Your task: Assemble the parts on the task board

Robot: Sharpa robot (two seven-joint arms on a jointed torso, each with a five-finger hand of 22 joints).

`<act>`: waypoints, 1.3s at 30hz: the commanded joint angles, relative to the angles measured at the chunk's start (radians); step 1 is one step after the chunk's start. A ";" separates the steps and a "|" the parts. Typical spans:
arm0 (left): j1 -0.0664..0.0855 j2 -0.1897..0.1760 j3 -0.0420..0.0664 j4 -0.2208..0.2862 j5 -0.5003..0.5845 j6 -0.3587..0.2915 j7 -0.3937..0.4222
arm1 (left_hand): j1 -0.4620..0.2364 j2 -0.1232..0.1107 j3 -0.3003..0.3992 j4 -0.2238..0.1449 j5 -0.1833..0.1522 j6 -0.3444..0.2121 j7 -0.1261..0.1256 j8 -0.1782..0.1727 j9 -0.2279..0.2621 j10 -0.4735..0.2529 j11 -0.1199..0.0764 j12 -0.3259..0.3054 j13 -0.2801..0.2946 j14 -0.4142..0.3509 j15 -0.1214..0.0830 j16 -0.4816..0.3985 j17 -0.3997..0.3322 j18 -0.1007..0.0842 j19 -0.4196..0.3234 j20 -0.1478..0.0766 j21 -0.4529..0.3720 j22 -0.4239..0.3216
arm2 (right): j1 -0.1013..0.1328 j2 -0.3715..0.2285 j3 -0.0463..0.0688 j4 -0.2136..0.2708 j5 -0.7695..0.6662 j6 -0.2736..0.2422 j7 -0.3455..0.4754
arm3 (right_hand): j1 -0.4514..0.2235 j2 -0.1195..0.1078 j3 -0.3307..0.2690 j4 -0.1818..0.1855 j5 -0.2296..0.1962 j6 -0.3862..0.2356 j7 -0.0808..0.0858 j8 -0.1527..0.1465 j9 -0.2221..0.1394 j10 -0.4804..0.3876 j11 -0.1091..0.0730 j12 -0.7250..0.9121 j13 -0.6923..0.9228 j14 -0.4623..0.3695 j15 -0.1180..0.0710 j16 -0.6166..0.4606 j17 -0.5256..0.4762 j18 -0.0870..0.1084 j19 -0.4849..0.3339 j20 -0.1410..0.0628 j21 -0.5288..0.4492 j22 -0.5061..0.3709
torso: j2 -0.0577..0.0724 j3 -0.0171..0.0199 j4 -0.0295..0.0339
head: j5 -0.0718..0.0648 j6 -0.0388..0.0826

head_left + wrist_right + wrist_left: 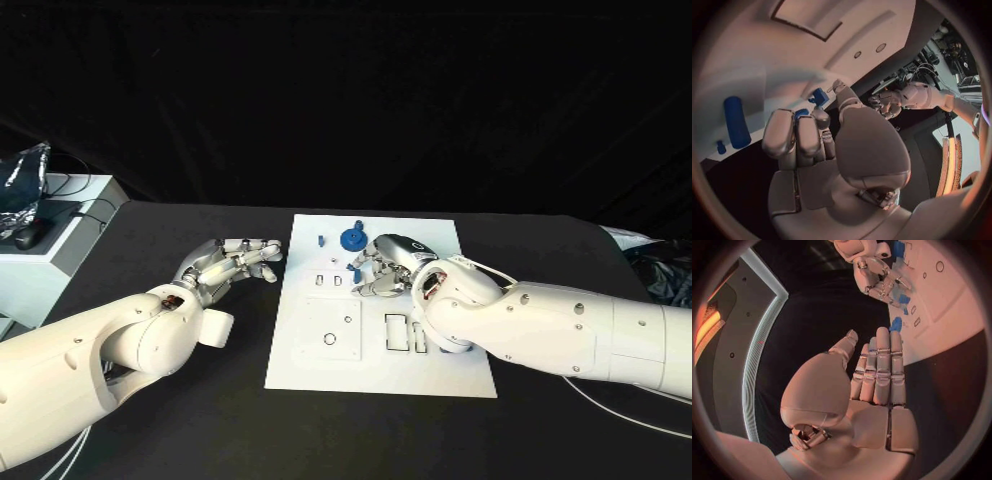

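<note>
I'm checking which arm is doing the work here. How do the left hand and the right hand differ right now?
The left hand sits off the task board, over the black table, while the right hand is over the board among the blue parts. The left hand's fingers lie extended with nothing in them; the right hand's curl downward. Both are silver, on white arms.

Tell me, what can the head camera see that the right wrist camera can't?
Head view: the whole task board at once, with a round blue part near its far edge. Right wrist view: the right hand from close behind, a long blue part lying on the board, and a small blue part by its fingertips. Both: the board, the right hand over it, and the left hand beside it, holding nothing.
</note>
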 commanded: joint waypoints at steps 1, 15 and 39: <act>0.000 0.003 0.001 -0.002 -0.013 0.011 0.005 | 0.003 -0.010 0.000 0.006 -0.001 -0.007 -0.001 -0.003 0.001 -0.003 -0.001 0.002 0.000 -0.008 0.001 0.006 0.001 -0.011 -0.004 0.003 -0.006 -0.002 | 0.001 -0.011 0.003 0.014 0.016 -0.074 0.061 | 0.000 -0.012 0.000 0.012 -0.004 -0.009 0.002 0.001 0.001 -0.004 0.004 0.004 -0.002 -0.001 0.005 0.002 0.000 0.015 0.047 0.009 0.004 0.147 | -0.001 0.0002 -0.0021 | 0.000 0.004; 0.001 0.026 0.001 -0.026 -0.158 -0.014 -0.111 | -0.047 -0.052 -0.053 0.058 0.000 -0.038 0.012 0.007 0.004 0.014 0.000 0.045 0.013 -0.019 0.006 0.050 0.018 -0.021 -0.006 0.002 -0.008 0.000 | 0.043 -0.106 0.025 0.063 0.096 -0.175 0.153 | 0.009 -0.016 0.002 0.041 0.001 -0.020 0.005 0.000 0.001 -0.013 0.006 -0.002 -0.018 0.000 0.007 0.002 0.003 0.016 0.047 0.011 0.006 0.147 | -0.008 0.0056 -0.0088 | 0.008 0.021; 0.187 0.268 -0.029 -0.222 -0.651 0.252 -0.680 | -0.239 -0.111 0.144 0.281 0.000 -0.090 -0.087 0.445 0.327 -0.107 -0.097 0.777 0.540 0.110 -0.086 0.533 0.362 0.015 0.115 -0.079 0.399 0.357 | 0.106 -0.218 0.026 0.055 0.434 -0.143 0.270 | -0.053 0.128 -0.052 -0.079 0.146 0.077 -0.048 0.100 0.108 -0.012 -0.033 -0.018 -0.019 -0.001 -0.024 -0.036 -0.026 0.005 0.043 -0.022 -0.044 0.138 | -0.054 0.0390 -0.0351 | 0.047 0.016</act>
